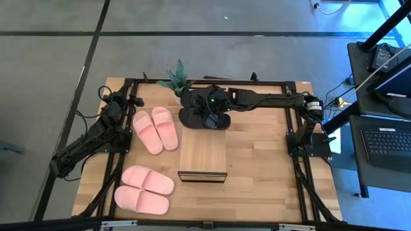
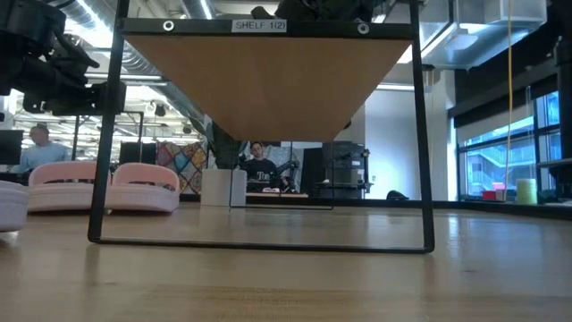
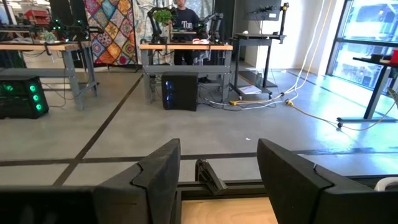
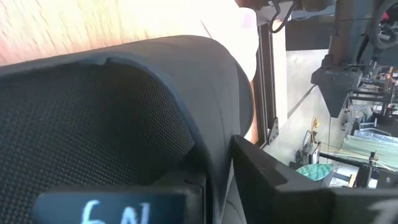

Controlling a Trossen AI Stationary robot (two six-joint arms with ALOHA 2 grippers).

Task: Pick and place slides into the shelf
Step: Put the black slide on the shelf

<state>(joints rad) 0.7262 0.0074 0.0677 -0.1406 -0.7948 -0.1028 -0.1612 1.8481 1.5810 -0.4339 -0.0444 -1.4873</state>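
Wooden tabletop (image 1: 257,160) carries the shelf (image 1: 203,154) at centre frame, with two pink pairs of slides (image 1: 156,129) (image 1: 145,188) to its left. At upper centre, the right gripper (image 1: 212,117) is down on the black pair (image 1: 200,117), its strap filling the right wrist view; whether the fingers are clamped cannot be told. At far left the left gripper (image 3: 217,180) waits, fingers apart.

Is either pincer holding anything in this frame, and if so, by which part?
The right pincer is down on a black slide, apparently at its strap, though a closed grip cannot be confirmed. The left pincer is open and empty.
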